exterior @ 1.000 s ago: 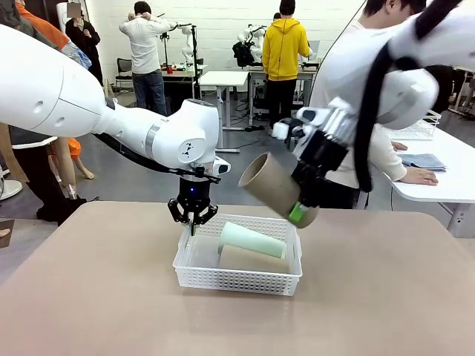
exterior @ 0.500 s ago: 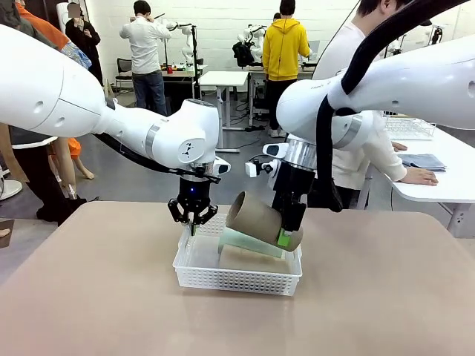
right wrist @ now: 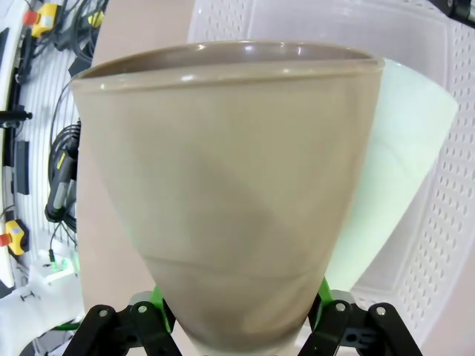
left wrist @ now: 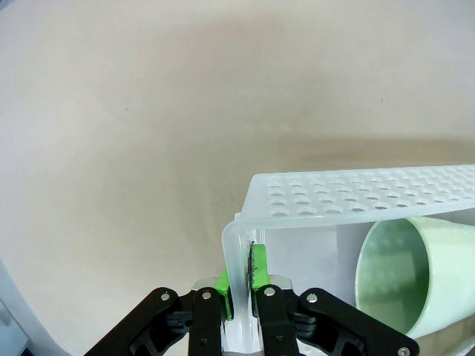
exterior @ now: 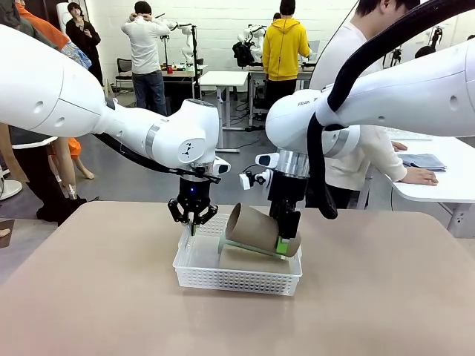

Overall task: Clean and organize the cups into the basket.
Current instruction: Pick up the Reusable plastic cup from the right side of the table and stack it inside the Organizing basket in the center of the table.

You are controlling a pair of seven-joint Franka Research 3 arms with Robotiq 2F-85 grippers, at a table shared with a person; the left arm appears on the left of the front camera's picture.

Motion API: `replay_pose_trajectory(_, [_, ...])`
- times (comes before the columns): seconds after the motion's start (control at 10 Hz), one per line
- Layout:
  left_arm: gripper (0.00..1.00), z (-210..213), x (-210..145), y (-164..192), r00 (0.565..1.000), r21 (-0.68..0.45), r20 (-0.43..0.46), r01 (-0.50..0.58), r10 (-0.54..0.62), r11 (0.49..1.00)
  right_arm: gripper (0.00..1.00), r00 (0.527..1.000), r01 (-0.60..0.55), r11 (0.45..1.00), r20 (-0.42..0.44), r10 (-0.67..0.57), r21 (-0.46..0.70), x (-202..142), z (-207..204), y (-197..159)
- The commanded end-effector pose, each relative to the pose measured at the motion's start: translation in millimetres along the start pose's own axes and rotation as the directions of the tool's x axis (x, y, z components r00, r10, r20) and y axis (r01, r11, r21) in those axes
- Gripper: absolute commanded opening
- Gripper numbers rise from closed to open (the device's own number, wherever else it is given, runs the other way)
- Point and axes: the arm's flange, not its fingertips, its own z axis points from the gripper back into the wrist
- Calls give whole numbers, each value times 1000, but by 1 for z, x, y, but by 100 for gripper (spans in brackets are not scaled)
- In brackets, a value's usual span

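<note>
Mostly bare tan table [exterior: 89, 297]; a person [exterior: 364, 141] leans on a white side table [exterior: 438, 185] at far right. White lattice basket [exterior: 237, 278] sits mid-table. Left gripper [exterior: 193, 220] pinches the basket's far-left rim, jaws pressed together on the wall. Right gripper [exterior: 286, 243] clamps the narrow base of a matte tan cup [exterior: 252, 228], tilted, mouth toward the left, just over the basket. Inside lie a mint-green cup [left wrist: 404, 271] and another tan cup [exterior: 249, 259], both on their sides.
</note>
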Motion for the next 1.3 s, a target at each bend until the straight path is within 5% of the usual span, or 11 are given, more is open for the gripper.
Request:
replay_pose_trajectory(0.0, [0,1,0,1,1000,10,7,3,-3,1000,79,999,33,999,-26,-34,-18,4,-2,-14])
replay_pose_trajectory(0.4, [0,1,0,1,1000,10,7,3,-3,1000,79,999,36,999,-25,-36,11,-1,-11,-24])
replay_pose_trajectory(0.5, [0,1,0,1,1000,10,7,3,-3,1000,100,999,32,999,-18,-32,18,-1,-11,-24])
replay_pose_trajectory(1.2, [0,1,0,1,1000,10,7,3,-3,1000,100,999,18,999,52,-16,-35,-18,17,2])
